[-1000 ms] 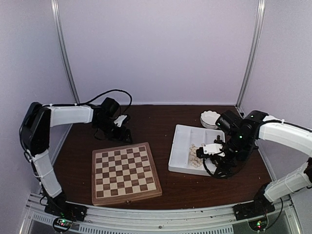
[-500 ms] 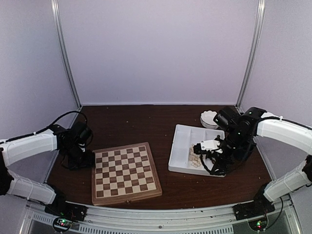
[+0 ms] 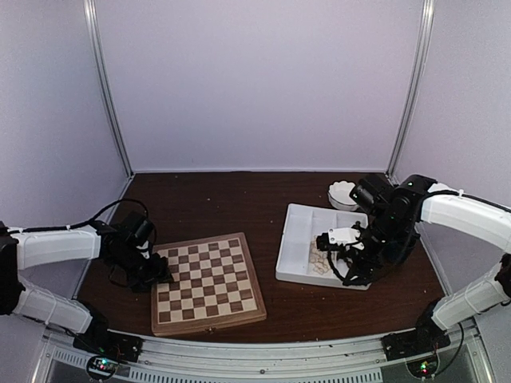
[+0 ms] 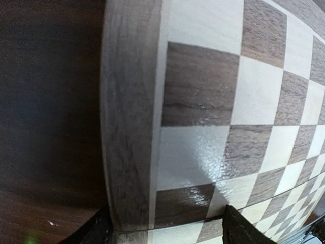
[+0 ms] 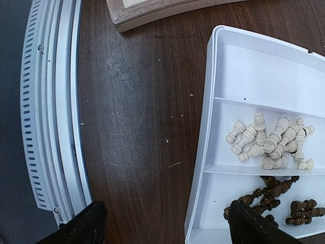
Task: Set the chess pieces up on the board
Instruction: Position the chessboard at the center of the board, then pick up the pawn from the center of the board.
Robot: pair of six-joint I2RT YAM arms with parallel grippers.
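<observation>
The board (image 3: 206, 283) lies empty at the front left of the table. My left gripper (image 3: 152, 270) hangs low over its left edge. In the left wrist view the gripper (image 4: 167, 231) is open, with one finger (image 4: 96, 231) outside the board's edge and the other over the squares. The chess pieces lie in the white divided tray (image 3: 307, 219): cream ones (image 5: 269, 142) in one compartment, dark brown ones (image 5: 274, 201) in the one beside it. My right gripper (image 3: 335, 249) is open and empty above the tray's near edge (image 5: 165, 226).
A small white bowl (image 3: 343, 194) stands behind the tray. The metal rail (image 5: 51, 127) runs along the table's near edge. A corner of the board (image 5: 152, 12) shows in the right wrist view. Bare dark tabletop (image 3: 239, 199) lies between board and tray and behind them.
My left arm has swung from the back left of the table down to the board's left edge. My right gripper has shifted slightly left over the tray.
</observation>
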